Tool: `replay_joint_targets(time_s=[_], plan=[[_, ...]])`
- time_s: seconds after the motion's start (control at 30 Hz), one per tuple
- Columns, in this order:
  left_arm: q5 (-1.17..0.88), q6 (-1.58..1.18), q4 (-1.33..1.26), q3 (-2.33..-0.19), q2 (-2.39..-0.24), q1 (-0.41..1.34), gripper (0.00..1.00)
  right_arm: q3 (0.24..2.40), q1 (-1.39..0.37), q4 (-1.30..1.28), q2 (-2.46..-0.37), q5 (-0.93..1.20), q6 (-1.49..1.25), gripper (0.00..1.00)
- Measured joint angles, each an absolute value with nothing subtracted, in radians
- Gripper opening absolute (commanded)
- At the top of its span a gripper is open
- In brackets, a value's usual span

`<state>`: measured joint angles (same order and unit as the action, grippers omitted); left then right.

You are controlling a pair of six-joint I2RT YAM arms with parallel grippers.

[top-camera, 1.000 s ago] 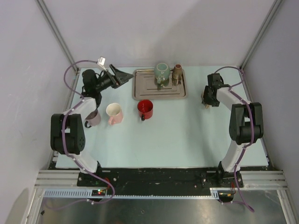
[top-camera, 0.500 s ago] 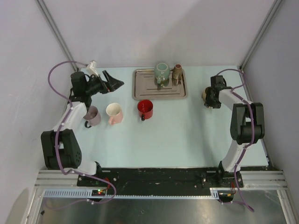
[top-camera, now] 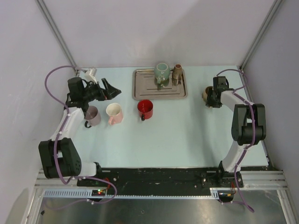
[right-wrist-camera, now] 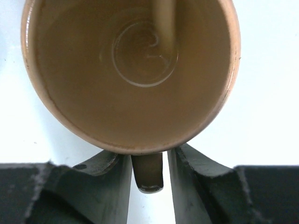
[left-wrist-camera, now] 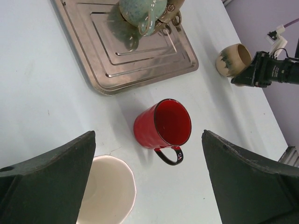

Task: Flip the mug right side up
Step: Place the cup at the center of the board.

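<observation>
Over the last second the left gripper (top-camera: 113, 87) draws back from the tray (top-camera: 140, 95) corner toward 10 o'clock on the worktop (top-camera: 177, 140). Its jaws are spread wide with nothing between them, hanging above the red mug (left-wrist-camera: 161, 123) and the cream mug (left-wrist-camera: 105, 191), which suggests this arm is leaving the job to the other. In the same second the right gripper (top-camera: 210, 99) settles in on the tan mug (right-wrist-camera: 135, 79) at 2 o'clock, well apart from the tray, and its jaws narrow. They now stand close on either side of the handle (right-wrist-camera: 147, 173), with thin slivers of worktop showing between, so they flank it and do not yet pinch it. The mug seems to stand upright with its mouth facing up toward the right wrist camera, though the top view is too small to confirm this. The turn itself is not yet begun; the grasp that would allow it looks nearly made. No brand, label or writing can be read on any mug, the tray or the arms; the ring inside the tan mug's bottom is only a glaze mark
</observation>
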<state>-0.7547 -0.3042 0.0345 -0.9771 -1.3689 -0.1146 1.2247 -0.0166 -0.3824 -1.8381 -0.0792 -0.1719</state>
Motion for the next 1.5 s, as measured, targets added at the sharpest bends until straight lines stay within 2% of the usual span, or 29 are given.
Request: replay_joint_targets(time_s=[0.23,0.3,0.77,1.13,1.5], plan=[[-0.757,-0.274,0.051,-0.958,-1.31,-0.122,0.98,1.224,-0.025,-0.368,-1.827,-0.089,-0.14,0.05],[-0.76,-0.266,0.054,-0.951,-1.299,-0.123,0.98,1.224,-0.025,-0.369,-1.827,-0.093,-0.133,0.01],[-0.776,-0.208,0.105,-0.901,-1.22,-0.21,0.98,1.172,-0.11,-0.422,-1.71,-0.166,-0.055,0.0],[-0.856,-0.199,0.122,-0.878,-1.207,-0.294,0.98,1.121,-0.296,-0.406,-1.544,-0.159,-0.055,0.0],[-0.869,-0.154,0.123,-0.833,-1.159,-0.31,0.98,1.093,-0.526,-0.373,-1.53,-0.235,-0.162,0.0]])
